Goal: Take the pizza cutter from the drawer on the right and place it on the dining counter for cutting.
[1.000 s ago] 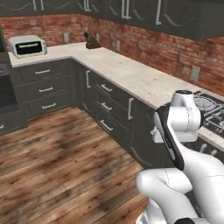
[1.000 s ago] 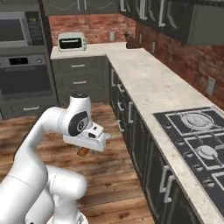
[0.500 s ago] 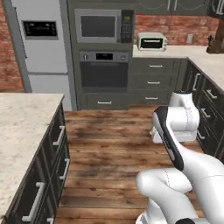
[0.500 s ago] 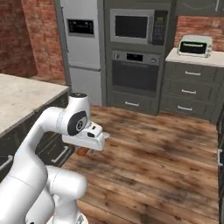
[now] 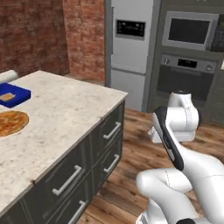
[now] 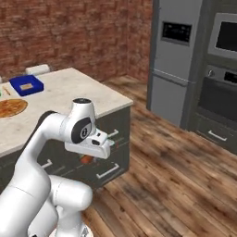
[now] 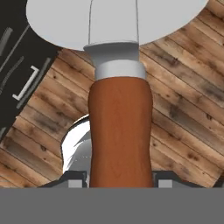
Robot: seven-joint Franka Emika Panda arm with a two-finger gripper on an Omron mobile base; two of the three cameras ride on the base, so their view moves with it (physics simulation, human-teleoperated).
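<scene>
While the gripper (image 7: 120, 181) is closed on its reddish-brown handle, the pizza cutter (image 7: 120, 127) is held mid-frame in the hand view, above wooden flooring. At left in the base views, the dining counter (image 5: 65, 118) is seen.

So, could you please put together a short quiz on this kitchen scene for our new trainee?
1. True or false: the pizza cutter lies on the dining counter.
2. What does the blue tray sit next to on that counter? A) a kettle B) the pizza C) a toaster
3. Fill in: the floor under the gripper is made of ____ planks.

Key: 1. False; the jaws are closed on its reddish-brown handle, above the floor. 2. B. 3. Wooden.
</scene>
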